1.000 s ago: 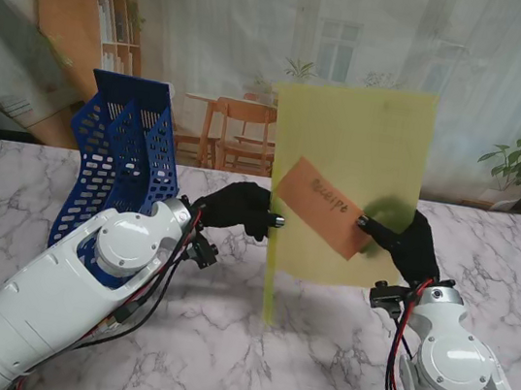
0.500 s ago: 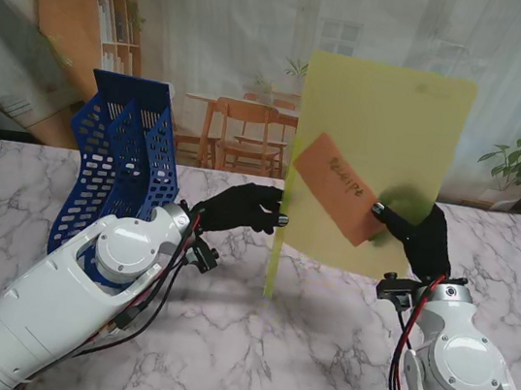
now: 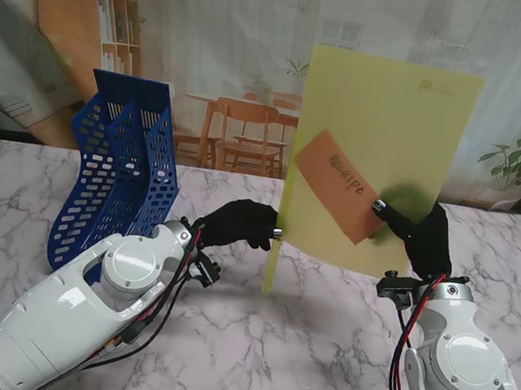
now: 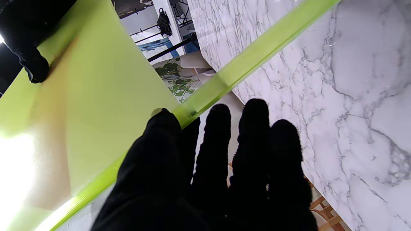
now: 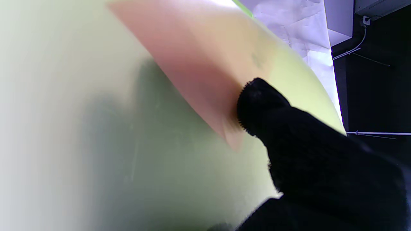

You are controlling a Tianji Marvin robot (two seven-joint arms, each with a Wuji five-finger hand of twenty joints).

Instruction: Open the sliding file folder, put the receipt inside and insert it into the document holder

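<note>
The yellow-green file folder (image 3: 380, 164) was held upright in the upper middle of the stand frame, clear of the marble table (image 3: 247, 350). The right hand (image 3: 417, 240) was clamped on its right side, thumb pressed over the orange receipt (image 3: 340, 199) lying against the sheet. The left hand (image 3: 237, 223) was pinched on the slide bar (image 4: 257, 53) along the folder's left edge. The blue document holder (image 3: 119, 169) stood at the frame's left. For a clean step, the bar should probably be drawn straight along the edge while the sheet is kept taut and the receipt pinned.
</note>
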